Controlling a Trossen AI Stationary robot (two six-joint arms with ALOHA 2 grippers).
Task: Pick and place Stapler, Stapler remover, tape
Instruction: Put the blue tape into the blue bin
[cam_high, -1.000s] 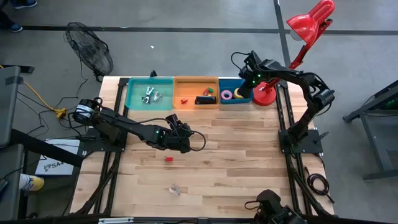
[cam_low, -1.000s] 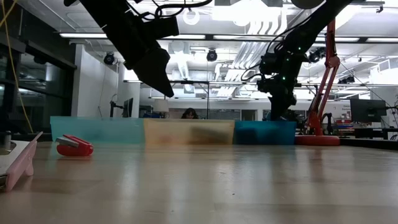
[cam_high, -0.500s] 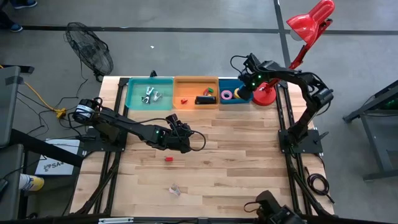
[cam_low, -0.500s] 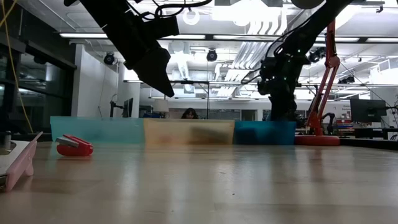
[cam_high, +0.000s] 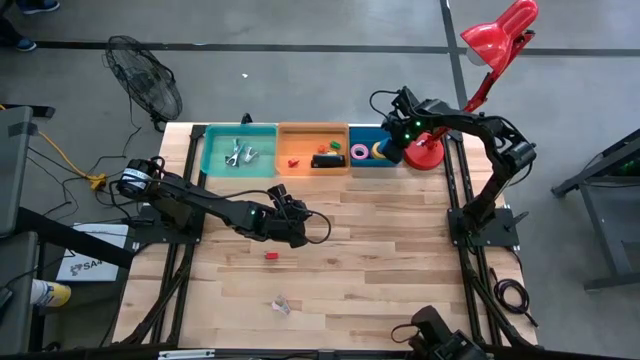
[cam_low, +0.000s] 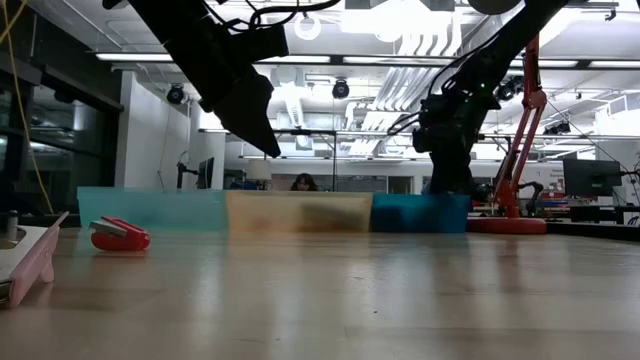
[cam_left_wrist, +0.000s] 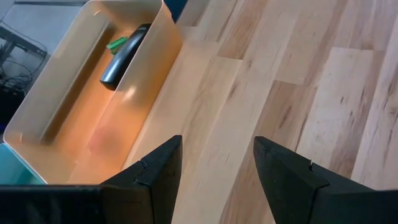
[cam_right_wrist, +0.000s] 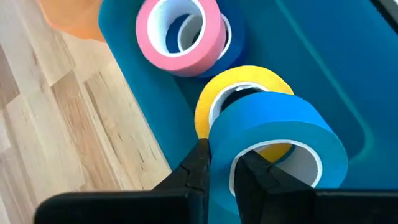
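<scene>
We've got the left gripper (cam_high: 290, 208) mid-bench, fingers parted on nothing. A red stapler remover (cam_high: 270, 256) lies just nearside of it, so left arm is nearer. At the far edge, the right gripper (cam_right_wrist: 219, 163) pinches the light blue tape (cam_right_wrist: 280, 140) wall over the blue bin (cam_right_wrist: 298, 56).

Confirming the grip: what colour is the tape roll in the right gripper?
Light blue, clearest in the right wrist view.
</scene>
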